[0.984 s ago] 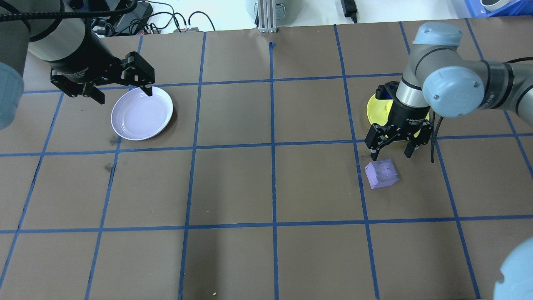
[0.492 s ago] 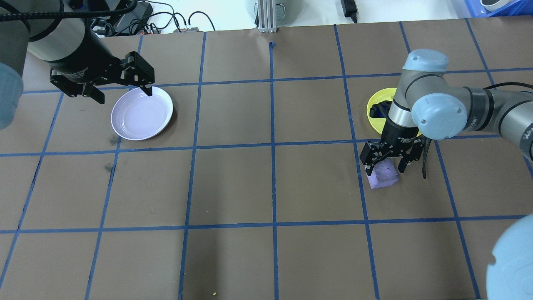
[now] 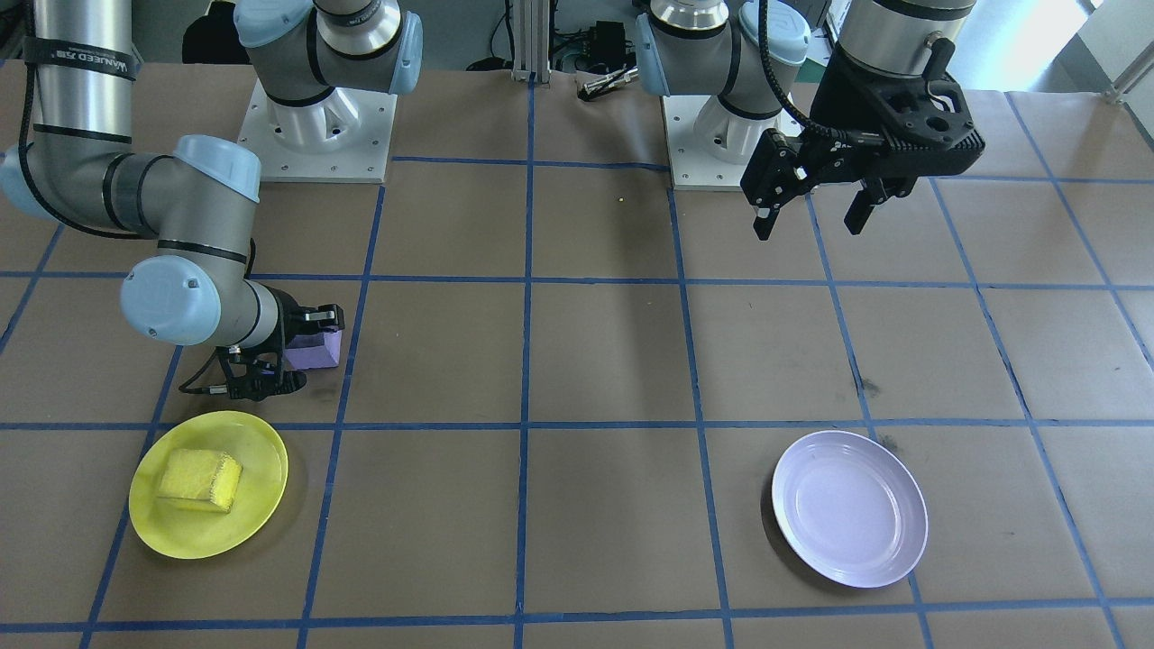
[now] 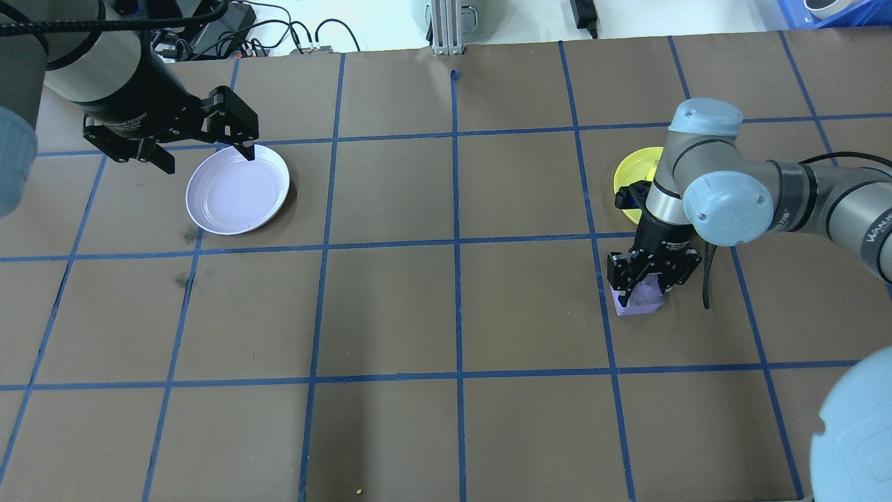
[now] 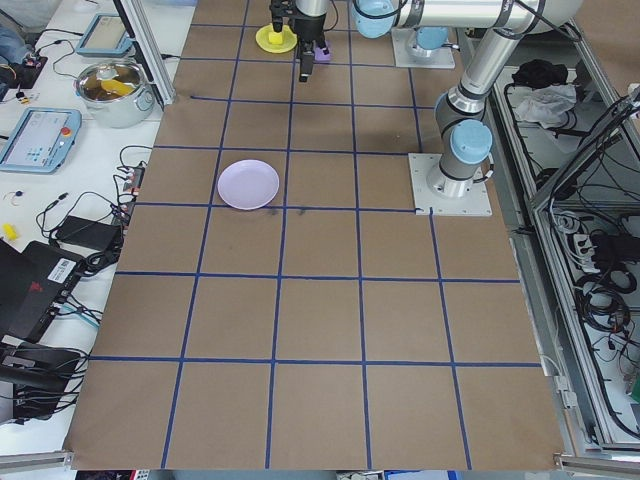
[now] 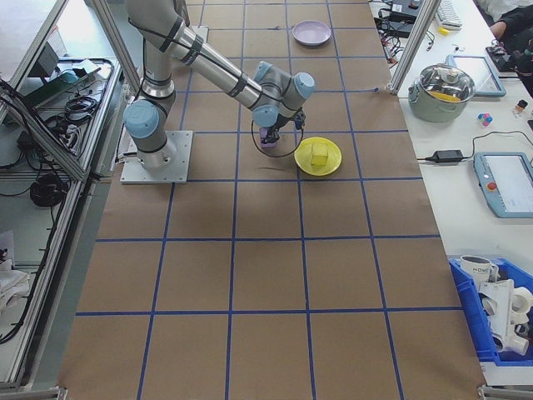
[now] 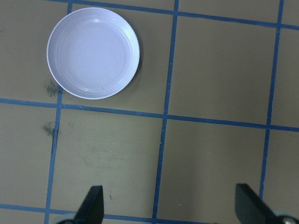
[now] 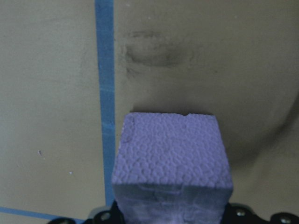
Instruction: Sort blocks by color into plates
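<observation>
The purple block (image 4: pixel 647 304) sits on the brown table beside a blue tape line, just in front of the yellow plate (image 4: pixel 629 178). My right gripper (image 4: pixel 644 291) is down over it, fingers pressed on its two sides; the block (image 8: pixel 172 158) fills the right wrist view. A yellow block (image 3: pixel 200 478) lies inside the yellow plate (image 3: pixel 261 514). The lavender plate (image 4: pixel 237 189) holds nothing. Beside its far rim my left gripper (image 4: pixel 209 162) hangs above the table, open and empty. The left wrist view looks down on that plate (image 7: pixel 93 52).
Blue tape lines divide the brown table into squares. The two robot bases (image 3: pixel 315 126) stand at the robot's edge. A metal post (image 4: pixel 446 28) and cables sit past the far edge. A pot (image 6: pixel 450 87) and tablets rest on the side bench.
My right gripper came down from beside the yellow plate onto the purple block and its fingers closed in on it. The left arm stayed still.
</observation>
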Robot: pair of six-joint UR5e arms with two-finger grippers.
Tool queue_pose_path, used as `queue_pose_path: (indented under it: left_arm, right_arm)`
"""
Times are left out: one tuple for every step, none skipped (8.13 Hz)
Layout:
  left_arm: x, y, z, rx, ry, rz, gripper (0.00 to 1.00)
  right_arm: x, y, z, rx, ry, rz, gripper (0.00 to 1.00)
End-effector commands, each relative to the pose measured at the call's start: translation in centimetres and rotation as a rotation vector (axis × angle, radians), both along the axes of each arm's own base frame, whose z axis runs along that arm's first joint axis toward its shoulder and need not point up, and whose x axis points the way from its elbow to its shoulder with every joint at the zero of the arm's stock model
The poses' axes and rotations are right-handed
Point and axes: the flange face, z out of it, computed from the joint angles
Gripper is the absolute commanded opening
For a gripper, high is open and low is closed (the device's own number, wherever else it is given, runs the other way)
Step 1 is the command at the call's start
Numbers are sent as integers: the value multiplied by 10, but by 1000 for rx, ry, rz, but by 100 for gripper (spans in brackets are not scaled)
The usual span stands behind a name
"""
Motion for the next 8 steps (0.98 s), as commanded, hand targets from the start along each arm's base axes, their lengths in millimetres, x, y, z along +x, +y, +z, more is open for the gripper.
queue_pose_path:
  left_arm:
    - [0,0,0,0,-1,0,100]
    - [0,0,0,-1,-1,2,100]
    - [1,1,1,-3,-1,3,100]
    - [1,-1,0,-1,-1,3,100]
    - [1,-1,-1,2,0,3,100]
    - [1,-1,0,0,1,3,100]
    - [1,-1,0,-1,1,1,100]
    - [3,-3,0,-3,3,4,100]
  right_arm:
    - [-1,-9,14,-35,6,-1,0]
    - [-2,-14,26,-53,8,-1,0]
    - [-3,-20,38,-73,10,-3,0]
    - [0,-21,56,-83,-20,-14,0]
    - [8,-21,75,-91,-79,-44,0]
    - [16,-22,94,-128,-91,-36,0]
    - [36,-24,107,-152,-88,-7,0]
    - [63,-23,120,-171,-82,-30,0]
